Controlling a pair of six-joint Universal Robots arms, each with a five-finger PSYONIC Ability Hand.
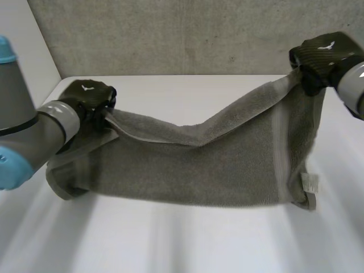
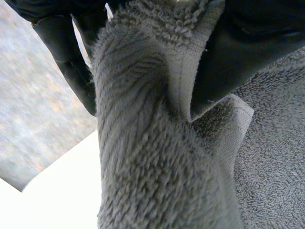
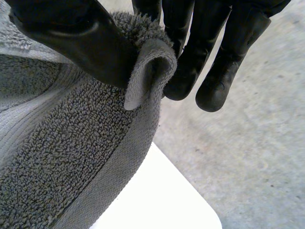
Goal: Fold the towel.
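The grey towel [image 1: 216, 165] spans the frame's middle, its long axis running left to right, its lower part on the white table [image 1: 182, 239]. The left hand [image 1: 88, 98], at mid-left, pinches one upper corner. The right hand [image 1: 321, 54], higher at upper right, pinches the other. The edge sagging between them is probably what the fold carries over.

Towel [image 1: 227, 165] hangs over table [image 1: 170, 244] centre, strung btw both hands. L hand [image 1: 88, 98] at 9 o'clock, on towel's top L corner. R hand [image 1: 321, 54] at 2 o'clock, on top R corner. Tag [image 1: 309, 183] at towel's 4 o'clock. Wall [image 1: 170, 34] behind table, 12 o'clock.
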